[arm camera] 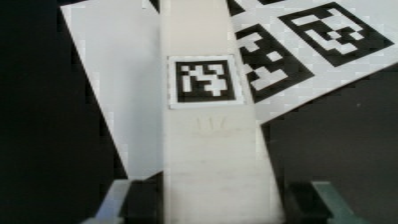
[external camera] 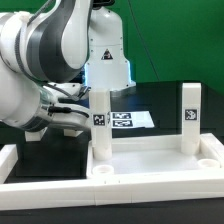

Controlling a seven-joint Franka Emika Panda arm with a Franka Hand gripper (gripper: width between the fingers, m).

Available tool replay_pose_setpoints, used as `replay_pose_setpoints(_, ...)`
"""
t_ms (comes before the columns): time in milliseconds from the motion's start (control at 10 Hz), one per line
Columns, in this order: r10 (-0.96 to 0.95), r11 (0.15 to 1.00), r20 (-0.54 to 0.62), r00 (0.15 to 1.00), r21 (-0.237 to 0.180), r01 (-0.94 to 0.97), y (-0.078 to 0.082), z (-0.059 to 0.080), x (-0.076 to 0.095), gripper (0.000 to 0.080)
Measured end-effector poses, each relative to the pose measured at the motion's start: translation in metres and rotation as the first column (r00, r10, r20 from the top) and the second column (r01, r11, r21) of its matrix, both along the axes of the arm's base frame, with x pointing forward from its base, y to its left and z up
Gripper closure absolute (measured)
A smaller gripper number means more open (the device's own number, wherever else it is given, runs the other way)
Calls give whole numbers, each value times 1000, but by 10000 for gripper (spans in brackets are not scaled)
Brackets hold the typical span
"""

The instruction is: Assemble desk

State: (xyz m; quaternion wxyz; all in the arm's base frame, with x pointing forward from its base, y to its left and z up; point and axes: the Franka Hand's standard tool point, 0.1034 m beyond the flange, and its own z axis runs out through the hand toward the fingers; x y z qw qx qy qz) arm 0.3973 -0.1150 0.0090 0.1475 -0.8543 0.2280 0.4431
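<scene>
The white desk tabletop (external camera: 160, 176) lies flat at the front with its raised rim up. One white square leg (external camera: 100, 128) with a tag stands upright at the tabletop's left corner. My gripper (external camera: 84, 118) is at another leg, which lies on the black table behind and to the left of it. In the wrist view this lying leg (arm camera: 210, 120) fills the space between the jaws of my gripper (arm camera: 221, 202), and both dark pads press its sides: the gripper is shut on the leg. A third tagged leg (external camera: 190, 115) stands upright at the tabletop's far right corner.
The marker board (external camera: 130, 121) lies flat on the black table behind the legs, and it also shows beyond the held leg as the marker board (arm camera: 311, 45). A low white border bar (external camera: 30, 165) runs along the front left. The arm's bulk fills the upper left.
</scene>
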Motion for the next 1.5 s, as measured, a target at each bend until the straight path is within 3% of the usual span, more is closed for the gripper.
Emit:
replay_pose_setpoints(300, -1, 1000, 0, 1000, 4, 1, -1, 5, 1, 508)
replay_pose_setpoints(500, -13, 1000, 42, 999, 25, 11, 5, 50, 12, 508)
replay_pose_setpoints(700, -30, 999, 61, 998, 34, 28, 15, 76, 12, 508)
replay_pose_setpoints(800, -28, 1000, 111, 993, 16, 27, 18, 86, 20, 508)
replay_pose_setpoints(1000, -35, 999, 246, 969, -27, 43, 38, 127, 35, 508)
replay_pose_setpoints(1200, -63, 990, 304, 951, -101, 98, 66, 157, 59, 508)
replay_pose_setpoints(1300, -57, 989, 330, 942, -113, 100, 73, 163, 67, 508)
replay_pose_setpoints(1500, -51, 978, 451, 891, -160, 137, 69, 158, 79, 508)
